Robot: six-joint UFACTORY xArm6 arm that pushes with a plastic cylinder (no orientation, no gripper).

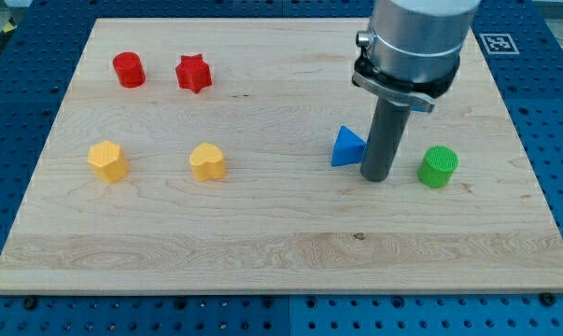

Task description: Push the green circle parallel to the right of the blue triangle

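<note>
The green circle (pixel 438 166) is a short green cylinder at the view's right on the wooden board (pixel 262 243). The blue triangle (pixel 347 147) lies left of it, slightly higher in the view. My rod comes down from the view's top and my tip (pixel 375 177) rests on the board between the two blocks, right beside the blue triangle's right edge and a clear gap left of the green circle.
A red cylinder (pixel 128 70) and a red star (pixel 193 74) sit at the upper left. A yellow hexagon-like block (pixel 107 161) and a yellow heart-like block (pixel 207 162) sit at the middle left. The board's right edge (pixel 533 168) is near the green circle.
</note>
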